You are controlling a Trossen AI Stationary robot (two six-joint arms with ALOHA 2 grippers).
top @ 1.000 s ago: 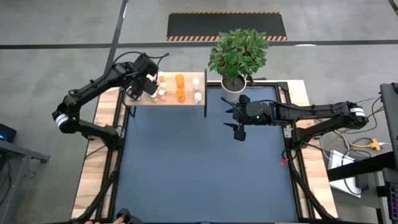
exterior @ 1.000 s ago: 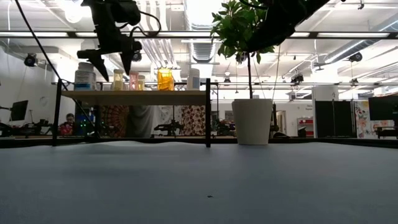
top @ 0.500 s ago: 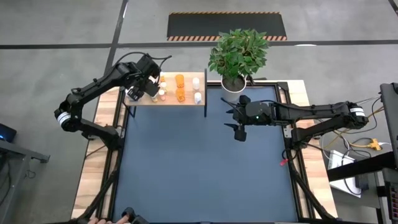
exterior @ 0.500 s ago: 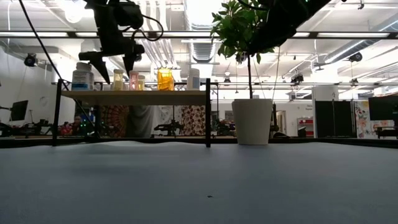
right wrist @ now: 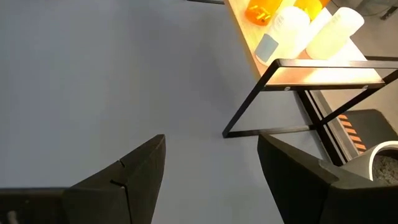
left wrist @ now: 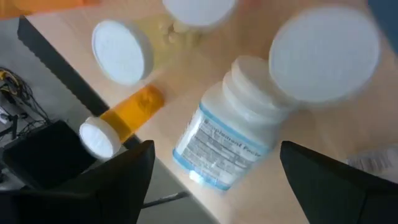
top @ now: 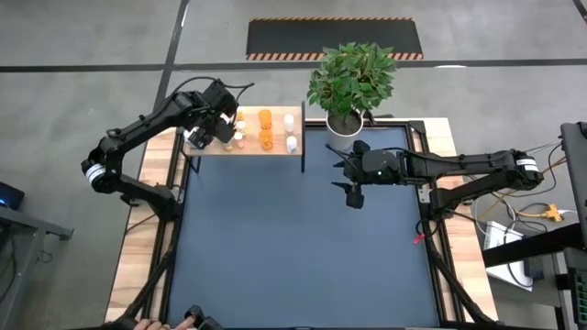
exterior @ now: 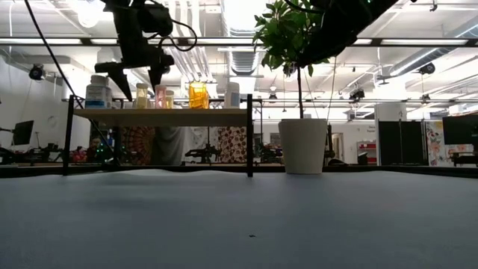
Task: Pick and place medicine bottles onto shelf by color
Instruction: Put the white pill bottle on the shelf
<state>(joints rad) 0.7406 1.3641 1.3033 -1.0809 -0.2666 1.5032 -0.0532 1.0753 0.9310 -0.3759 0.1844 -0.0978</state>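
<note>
The wooden shelf (top: 257, 149) stands at the table's far left, and several small bottles stand on it. Orange bottles (top: 265, 128) are in the middle and white bottles (top: 291, 132) at the right end. My left gripper (top: 213, 131) hovers open over the shelf's left end. In the left wrist view its fingers stand either side of an upright white labelled bottle (left wrist: 230, 143) without touching it. An orange bottle (left wrist: 124, 121) stands near the board's edge. My right gripper (top: 353, 191) is open over the dark blue table, to the right of the shelf (right wrist: 317, 74).
A white pot (exterior: 302, 146) with a green plant (top: 353, 78) stands at the far edge, just right of the shelf. The blue tabletop (top: 303, 247) stretches toward the near edge. A person's hand (top: 139, 324) shows at the near left corner.
My left gripper has sunk slightly above the shelf's left end and has stayed open. The bottles stand as before.
</note>
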